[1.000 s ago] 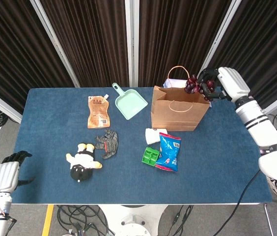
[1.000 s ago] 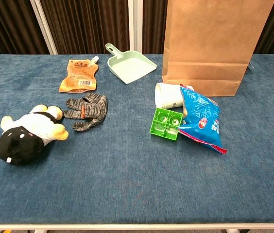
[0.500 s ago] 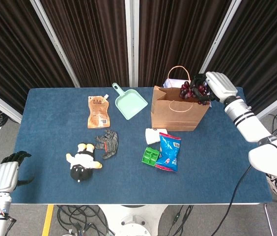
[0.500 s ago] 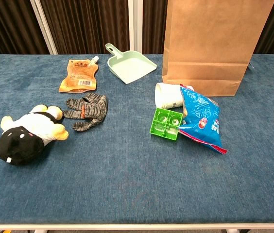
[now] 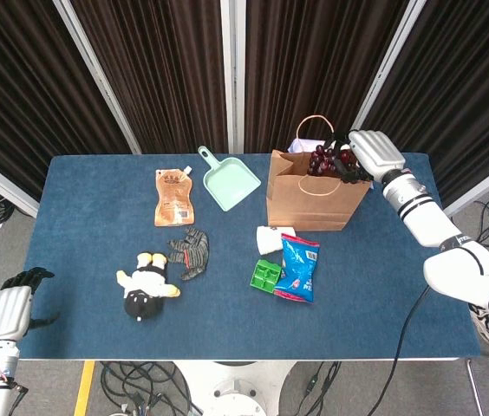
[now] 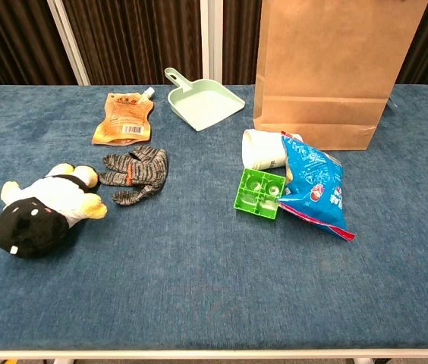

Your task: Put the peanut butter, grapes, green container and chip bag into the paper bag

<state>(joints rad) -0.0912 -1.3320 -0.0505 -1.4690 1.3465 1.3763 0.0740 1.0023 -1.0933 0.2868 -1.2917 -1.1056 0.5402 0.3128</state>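
My right hand [image 5: 368, 154] holds a bunch of dark red grapes [image 5: 325, 162] right over the open top of the brown paper bag [image 5: 314, 195], which stands upright at the back of the blue table. In front of the bag lie a white jar on its side [image 5: 270, 238] [image 6: 263, 149], a small green container [image 5: 266, 276] [image 6: 259, 192] and a blue chip bag [image 5: 299, 267] [image 6: 316, 186], all touching. My left hand [image 5: 12, 308] hangs off the table's near left corner with its dark fingers curled and holds nothing.
A mint dustpan [image 5: 227, 182] [image 6: 201, 101] and an orange pouch [image 5: 174, 196] [image 6: 125, 117] lie at the back left. A striped grey glove [image 5: 192, 252] [image 6: 136, 173] and a plush toy [image 5: 146, 284] [image 6: 42, 208] lie on the left half.
My right hand has carried the grapes leftward from beside the bag's right edge to above its opening. The left hand and the table objects have not moved.
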